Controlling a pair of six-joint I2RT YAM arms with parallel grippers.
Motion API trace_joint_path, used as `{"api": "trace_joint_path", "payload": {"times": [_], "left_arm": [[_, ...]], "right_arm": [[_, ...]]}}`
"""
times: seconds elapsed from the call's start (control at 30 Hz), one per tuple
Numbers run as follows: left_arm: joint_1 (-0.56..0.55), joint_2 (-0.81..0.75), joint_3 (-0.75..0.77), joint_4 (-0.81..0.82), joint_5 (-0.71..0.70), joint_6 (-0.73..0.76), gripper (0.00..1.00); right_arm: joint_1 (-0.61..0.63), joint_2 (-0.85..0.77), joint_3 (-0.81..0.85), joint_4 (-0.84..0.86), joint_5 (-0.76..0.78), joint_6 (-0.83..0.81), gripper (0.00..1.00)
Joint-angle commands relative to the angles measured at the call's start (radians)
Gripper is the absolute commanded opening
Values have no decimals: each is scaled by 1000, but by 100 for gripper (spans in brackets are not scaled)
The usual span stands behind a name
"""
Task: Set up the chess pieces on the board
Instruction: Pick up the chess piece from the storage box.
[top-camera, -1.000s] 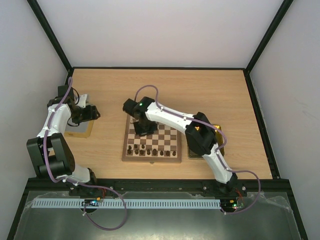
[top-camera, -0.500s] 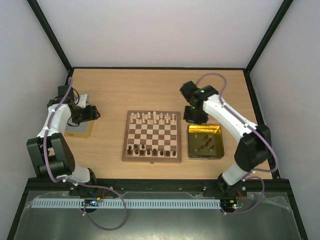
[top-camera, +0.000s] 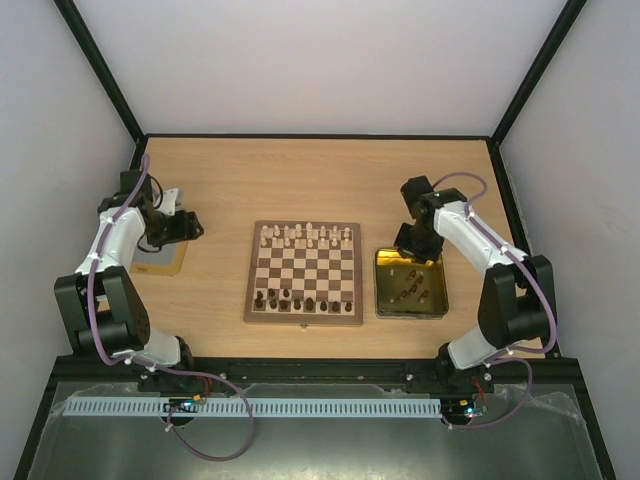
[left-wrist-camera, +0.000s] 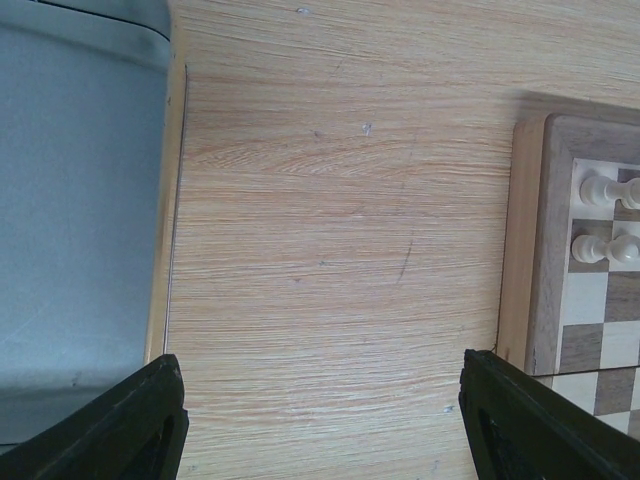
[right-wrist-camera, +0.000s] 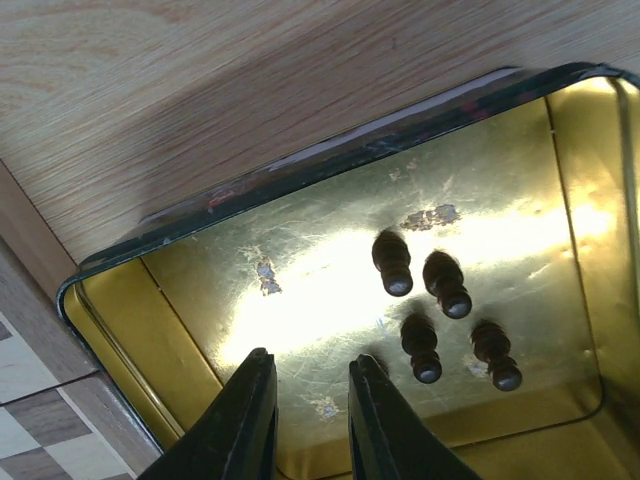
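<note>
The chessboard (top-camera: 305, 272) lies mid-table. Cream pieces (top-camera: 305, 235) stand on its far rows and dark pieces (top-camera: 298, 298) on its near rows. Several dark pieces (right-wrist-camera: 420, 347) lie on their sides in the gold tray (right-wrist-camera: 300, 260), right of the board in the top view (top-camera: 440, 290). My right gripper (right-wrist-camera: 310, 400) hangs over the tray's far end (top-camera: 413, 245), narrowly open and empty, beyond those pieces. My left gripper (left-wrist-camera: 320, 420) is wide open and empty over bare table left of the board (top-camera: 185, 226). The board's edge (left-wrist-camera: 545, 250) and cream pieces (left-wrist-camera: 598, 190) show at its right.
A shallow tray with a grey inside (top-camera: 160, 258) lies at the table's left, also in the left wrist view (left-wrist-camera: 70, 200). Black frame rails (top-camera: 515, 215) edge the table.
My right arm has swung from the board's far left corner across to the right and now hangs over the gold tray. The left arm has barely moved.
</note>
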Motion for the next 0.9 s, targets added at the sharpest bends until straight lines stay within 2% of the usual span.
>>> {"api": "trace_joint_path", "payload": {"times": [0.0,0.3,0.87], "left_arm": [[-3,-2,-5,-10,-11,-9,75],[-3,2,-6,-6,-12,-8,75],[-3,16,-3,-5,-6,-9,75]], "right_arm": [[-15,28,-29,35,-23,-28,19],[-74,46,-78,53,-55,-68,19],[-94,78,-125,89,-42,-76,19]]}}
